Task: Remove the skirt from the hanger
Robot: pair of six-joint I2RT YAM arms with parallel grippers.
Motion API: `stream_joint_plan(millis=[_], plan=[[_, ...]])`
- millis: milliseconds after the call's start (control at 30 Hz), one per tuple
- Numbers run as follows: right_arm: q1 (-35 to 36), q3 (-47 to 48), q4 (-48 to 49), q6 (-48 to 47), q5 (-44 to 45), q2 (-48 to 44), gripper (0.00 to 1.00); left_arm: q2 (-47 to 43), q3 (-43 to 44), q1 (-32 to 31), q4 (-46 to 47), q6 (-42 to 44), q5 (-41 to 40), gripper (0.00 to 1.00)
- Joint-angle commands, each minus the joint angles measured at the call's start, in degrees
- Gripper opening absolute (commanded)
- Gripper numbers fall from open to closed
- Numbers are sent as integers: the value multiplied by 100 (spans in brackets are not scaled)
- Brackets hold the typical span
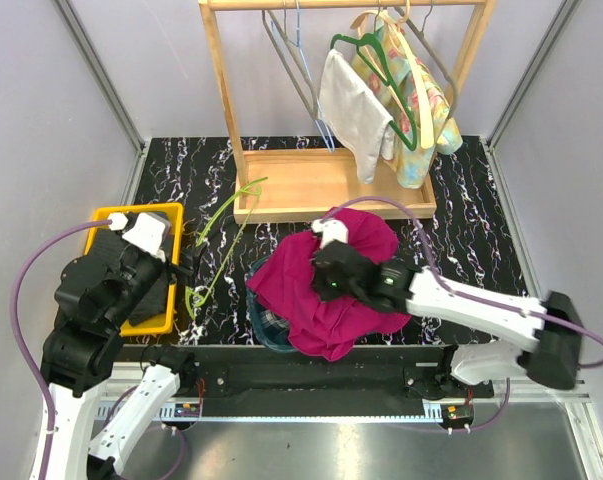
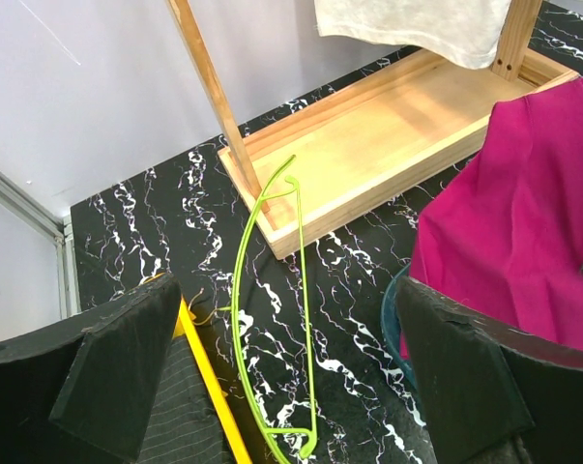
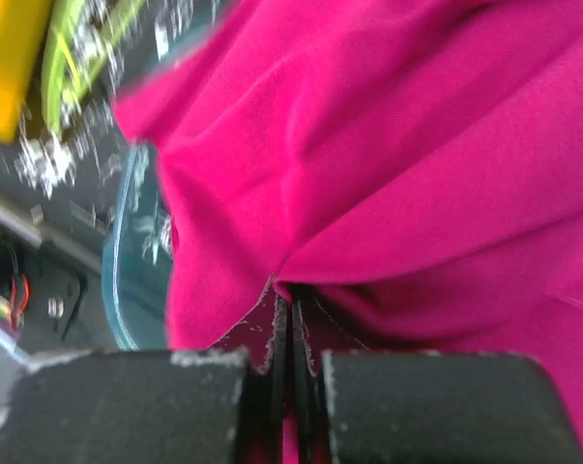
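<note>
From above, the skirt [image 1: 326, 305] lies in a loose magenta heap over a blue tub [image 1: 264, 325] at the near edge of the table [image 1: 471, 200]. The green hanger [image 1: 224, 238] lies bare on the table, well apart from the skirt, so the two look separated. The right claw [image 1: 326, 283] sits down on top of the heap. The left claw [image 1: 181, 268] hangs beside a yellow tray [image 1: 109, 215], with the wooden rack [image 1: 326, 180] behind.

The left wrist view shows the left claw [image 2: 286, 329] spread as wide as it goes, with nothing between its pads [image 2: 117, 377]. The hanger [image 2: 272, 319] lies below it with one end propped on the rack's base, and the skirt [image 2: 523, 232] spills over the tub [image 2: 392, 309] off to one side.

The right wrist view shows the right claw [image 3: 289, 309] closed tight. A ridge of the skirt [image 3: 417, 174] runs right into its tips, so it looks pinched on a thin fold.

The cloth strikes me as light, limp and a little slick. It will sag and drape wherever it is lifted, and a pinch on one layer could slide out. A bunched fold or the thicker waistband, which I cannot pick out here, would hold better.
</note>
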Motion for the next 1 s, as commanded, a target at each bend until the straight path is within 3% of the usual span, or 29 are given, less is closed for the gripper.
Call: stream_joint_plan(millis=[0, 67, 133, 167, 233, 267, 367, 467, 533, 700, 833, 967], plan=[[24, 913, -1691, 523, -1722, 1498, 0, 135, 74, 21, 287, 63, 126, 99], [41, 1116, -2130, 488, -2489, 2099, 0, 152, 100, 21, 305, 62, 152, 99], [94, 872, -2063, 497, -2913, 2619, 7, 179, 118, 21, 296, 62, 161, 99], [129, 792, -1906, 505, -2993, 2699, 22, 179, 127, 21, 296, 71, 161, 99], [129, 773, -1860, 506, -2994, 2752, 38, 179, 109, 21, 287, 80, 161, 99], [138, 800, -1869, 488, -2924, 2717, 53, 179, 109, 21, 287, 89, 152, 99], [129, 897, -1965, 409, -2625, 2455, 73, 196, 127, 21, 287, 106, 161, 99], [147, 1037, -1974, 278, -2160, 1928, 78, 223, 144, 21, 287, 98, 170, 99], [147, 1369, -1966, 5, -1843, 1243, 99, 240, 171, 20, 296, 89, 205, 99], [147, 2319, -2193, -373, -1053, 248, 100, 328, 320, 21, 287, 36, 258, 99], [147, 3119, -2641, -426, -1279, 361, 100, 363, 416, 21, 287, 1, 319, 99], [129, 3270, -2748, -444, -1280, 362, 100, 372, 487, 20, 270, 36, 284, 99]])
